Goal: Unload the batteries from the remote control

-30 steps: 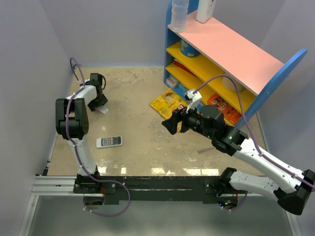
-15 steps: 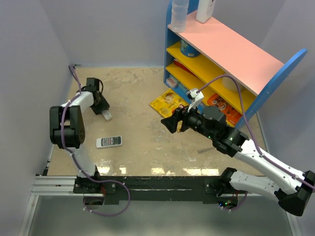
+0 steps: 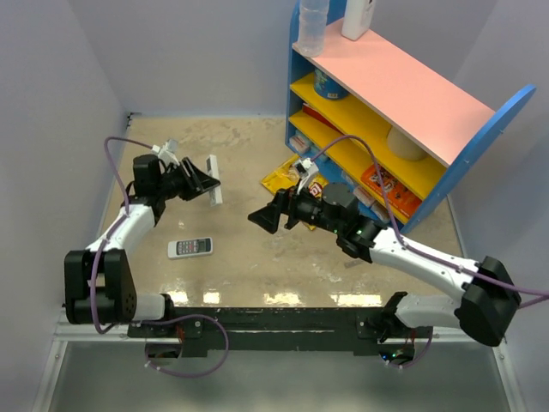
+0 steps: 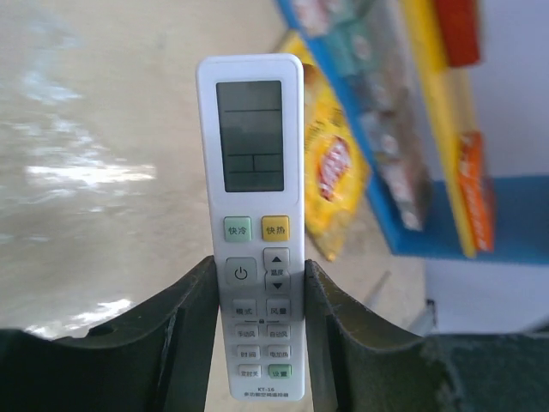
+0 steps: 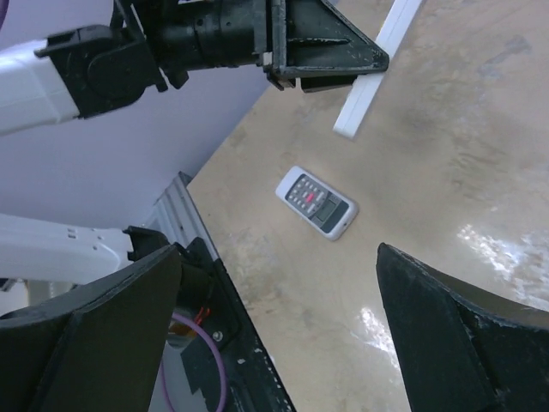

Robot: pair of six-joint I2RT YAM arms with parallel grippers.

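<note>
- Left wrist view: left gripper [image 4: 257,287] clamps the remote control [image 4: 250,137] at its button end, its length running straight out.
- Right gripper [image 3: 263,218], spread wide, faces that remote from nearby.

My left claw [image 3: 207,178] lifted the narrow white bar [image 3: 217,196] off the desk [image 3: 244,146], swung it inward, my right claw [image 3: 263,220] stretched left toward it

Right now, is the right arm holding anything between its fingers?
No, the right arm's fingers are spread wide apart, with only the table showing between them.
</note>
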